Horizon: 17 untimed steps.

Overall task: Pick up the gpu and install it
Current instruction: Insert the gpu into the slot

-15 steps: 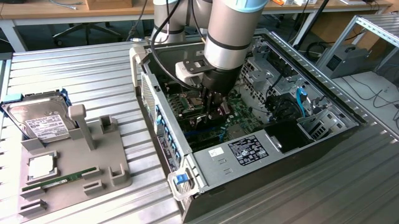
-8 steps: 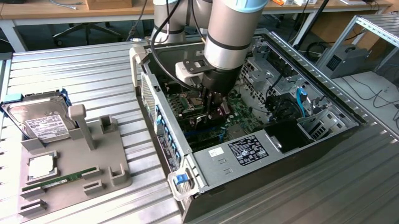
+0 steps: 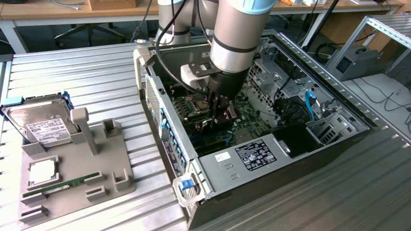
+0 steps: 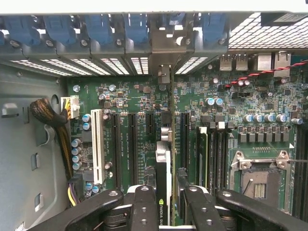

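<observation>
The gripper [image 4: 166, 199] is pinching the gpu [image 4: 162, 166] between its fingers [image 4: 144, 199]. The card is running edge-on away from the camera, with an NVIDIA mark on its upper edge showing between the pads. The arm [image 3: 234, 38] is reaching down into the open case [image 3: 301, 183], which is lying on its side with the board [image 4: 130, 96] facing up. That is giving straight top-down access to the slots [image 4: 131, 144].

The gpu is hanging upright and parallel to the slots, probably so its connector edge is lining up with one of them. Its far end is pointing at the rear openings under the blue clips [image 4: 98, 26], likely where the bracket has to sit.

The card is hiding its own lower edge and the slot under it, so I cannot tell whether it is hovering, touching or seated. The bracket is blending into the grey rear metal and is hard to separate from it. In the exterior view the wrist is blocking most of the card.

On the exterior view's left, well apart from the case, a fixture [image 3: 109, 163] is holding a drive [image 3: 42, 125] and a memory stick [image 3: 64, 185].
</observation>
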Each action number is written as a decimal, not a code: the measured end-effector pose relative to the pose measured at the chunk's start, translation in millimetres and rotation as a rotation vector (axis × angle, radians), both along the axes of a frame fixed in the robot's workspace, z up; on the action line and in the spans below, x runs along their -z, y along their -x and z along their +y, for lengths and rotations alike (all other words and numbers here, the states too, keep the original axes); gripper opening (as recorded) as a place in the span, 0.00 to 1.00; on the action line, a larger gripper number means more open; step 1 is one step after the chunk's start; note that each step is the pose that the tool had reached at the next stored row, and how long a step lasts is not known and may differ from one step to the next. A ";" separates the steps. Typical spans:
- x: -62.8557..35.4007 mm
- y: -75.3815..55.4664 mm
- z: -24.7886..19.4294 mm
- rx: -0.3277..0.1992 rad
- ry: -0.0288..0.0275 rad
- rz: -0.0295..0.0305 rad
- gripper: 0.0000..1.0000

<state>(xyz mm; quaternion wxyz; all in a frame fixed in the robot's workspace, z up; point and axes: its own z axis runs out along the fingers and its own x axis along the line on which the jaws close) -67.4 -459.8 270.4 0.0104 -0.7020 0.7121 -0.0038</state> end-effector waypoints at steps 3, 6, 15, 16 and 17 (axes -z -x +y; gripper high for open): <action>0.6 0.0 0.0 0.000 0.0000 0.0000 0.27; 1.1 0.0 0.0 0.000 0.0001 0.0001 0.27; 1.6 0.0 0.0 0.000 0.0000 0.0000 0.27; 1.6 0.0 0.0 0.000 0.0000 0.0000 0.27; 1.6 0.0 0.0 0.000 0.0000 0.0000 0.27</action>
